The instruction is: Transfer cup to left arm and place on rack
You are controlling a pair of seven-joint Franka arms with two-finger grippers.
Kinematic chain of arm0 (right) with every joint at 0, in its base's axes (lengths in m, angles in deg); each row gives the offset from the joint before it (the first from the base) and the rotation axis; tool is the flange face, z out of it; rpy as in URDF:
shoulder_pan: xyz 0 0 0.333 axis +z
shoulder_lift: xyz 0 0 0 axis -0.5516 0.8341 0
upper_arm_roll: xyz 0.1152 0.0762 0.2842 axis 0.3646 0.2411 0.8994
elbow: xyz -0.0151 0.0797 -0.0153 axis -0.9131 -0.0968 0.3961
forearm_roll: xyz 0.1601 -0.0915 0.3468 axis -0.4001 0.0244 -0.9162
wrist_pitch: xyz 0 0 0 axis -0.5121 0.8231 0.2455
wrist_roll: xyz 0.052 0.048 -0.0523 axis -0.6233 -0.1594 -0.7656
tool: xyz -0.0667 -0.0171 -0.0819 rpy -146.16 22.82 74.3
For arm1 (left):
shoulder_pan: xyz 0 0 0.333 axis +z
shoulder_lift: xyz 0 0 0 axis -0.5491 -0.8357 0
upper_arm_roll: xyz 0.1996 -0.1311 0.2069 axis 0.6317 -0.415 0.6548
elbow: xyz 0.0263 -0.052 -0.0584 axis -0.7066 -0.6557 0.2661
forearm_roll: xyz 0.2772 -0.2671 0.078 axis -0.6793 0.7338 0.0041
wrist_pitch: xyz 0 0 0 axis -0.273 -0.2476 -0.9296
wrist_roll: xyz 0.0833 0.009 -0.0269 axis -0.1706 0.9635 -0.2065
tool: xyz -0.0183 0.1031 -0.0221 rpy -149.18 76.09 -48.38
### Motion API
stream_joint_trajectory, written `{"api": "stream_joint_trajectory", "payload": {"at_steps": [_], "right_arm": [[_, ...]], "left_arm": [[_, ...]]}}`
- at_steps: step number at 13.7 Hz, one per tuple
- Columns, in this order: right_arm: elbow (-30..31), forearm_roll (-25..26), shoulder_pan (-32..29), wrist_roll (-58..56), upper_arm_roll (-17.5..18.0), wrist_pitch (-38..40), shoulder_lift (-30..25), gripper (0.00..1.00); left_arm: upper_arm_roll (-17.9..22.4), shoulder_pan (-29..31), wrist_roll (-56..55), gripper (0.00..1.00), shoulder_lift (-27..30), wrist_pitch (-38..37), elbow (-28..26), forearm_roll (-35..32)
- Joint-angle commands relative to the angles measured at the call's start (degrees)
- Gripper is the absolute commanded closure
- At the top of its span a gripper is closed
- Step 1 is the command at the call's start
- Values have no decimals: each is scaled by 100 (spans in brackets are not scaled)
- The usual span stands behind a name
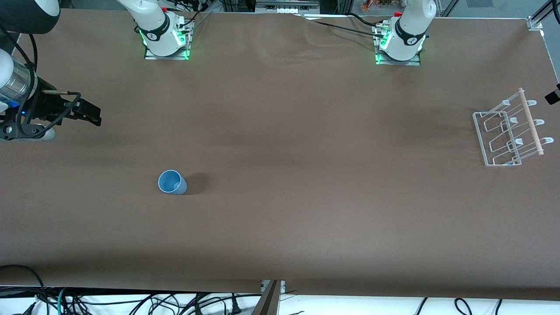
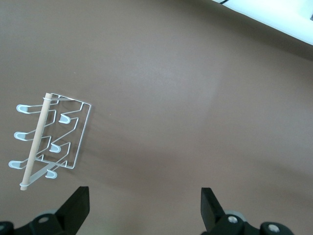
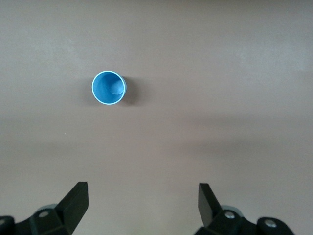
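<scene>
Front view, going across: the right gripper (image 1: 89, 114) is hanging over the right arm's end of the table (image 1: 280, 227), fingers spread apart and gripping nothing. One cup (image 1: 172, 182) is standing upright on the cloth, mouth up, nearer the front camera than that gripper and well apart from it. One rack (image 1: 509, 135) is sitting at the left arm's end, one wooden rod (image 1: 530, 121) lying across its top. The left gripper (image 2: 144, 210) is hovering near it, fingers also spread and empty.

1 cup (image 1: 172, 182), 1 rack (image 1: 509, 131), 2 arms on the table (image 1: 280, 218).
</scene>
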State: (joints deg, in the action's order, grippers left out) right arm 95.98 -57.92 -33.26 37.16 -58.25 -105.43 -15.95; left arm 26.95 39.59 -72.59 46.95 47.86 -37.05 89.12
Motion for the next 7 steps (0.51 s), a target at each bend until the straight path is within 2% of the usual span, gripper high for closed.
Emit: {"api": "stream_joint_trajectory", "payload": {"at_steps": [1,5,7], "right_arm": [[30,-86,-100,-52,82,18,-48,1],[21,-77,-109,-78,82,44,-48,1],[21,-77,-109,-78,82,36,-39,1]], "left_arm": [[-1,-31,97,0,-39,-30,-34,92],[-9,-22,97,0,-251,14,71,48],[-219,-39,27,0,-242,14,80,13]]}}
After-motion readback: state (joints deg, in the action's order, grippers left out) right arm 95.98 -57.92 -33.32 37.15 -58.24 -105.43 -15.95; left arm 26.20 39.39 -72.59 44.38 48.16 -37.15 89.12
